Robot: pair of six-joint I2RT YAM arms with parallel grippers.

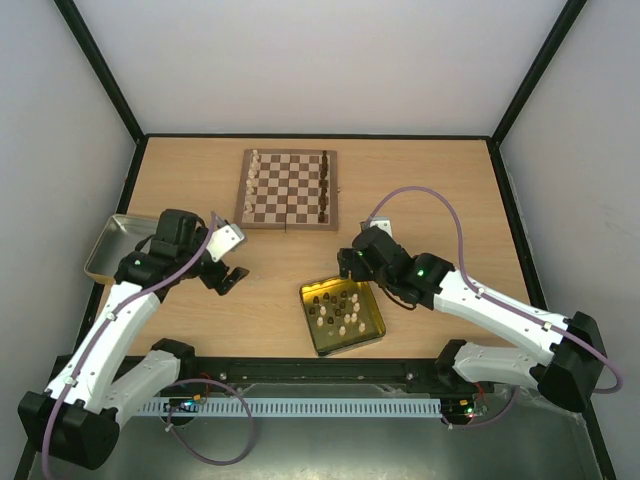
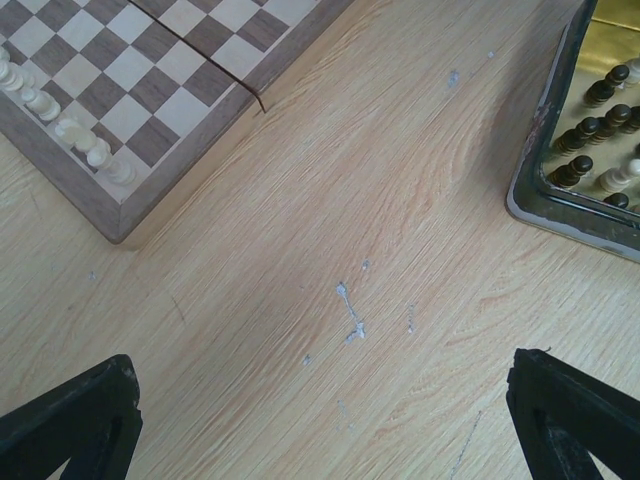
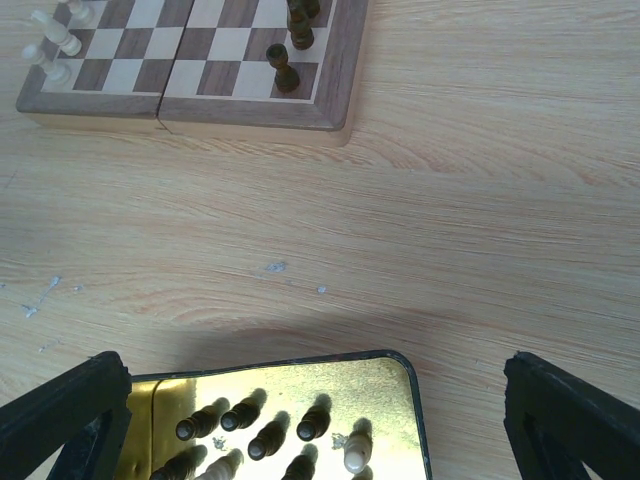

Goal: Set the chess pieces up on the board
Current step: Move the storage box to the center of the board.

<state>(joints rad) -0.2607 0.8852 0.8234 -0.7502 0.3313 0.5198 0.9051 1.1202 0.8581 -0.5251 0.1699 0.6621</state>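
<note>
The chessboard (image 1: 288, 189) lies at the back middle of the table, with cream pieces (image 1: 254, 172) along its left edge and dark pieces (image 1: 327, 180) along its right edge. More cream and dark pieces (image 1: 340, 305) stand in the shiny yellow tray (image 1: 366, 335) near the front. My left gripper (image 1: 228, 262) is open and empty over bare table left of the tray. My right gripper (image 1: 352, 262) is open and empty, above the tray's far edge. The right wrist view shows the tray pieces (image 3: 262, 432) below, and the board (image 3: 330, 110) ahead. The left wrist view shows the board's corner (image 2: 120, 215) and the tray (image 2: 545, 190).
A dull silver-gold tin (image 1: 112, 243) sits at the left table edge, beside the left arm. Black frame posts and white walls enclose the table.
</note>
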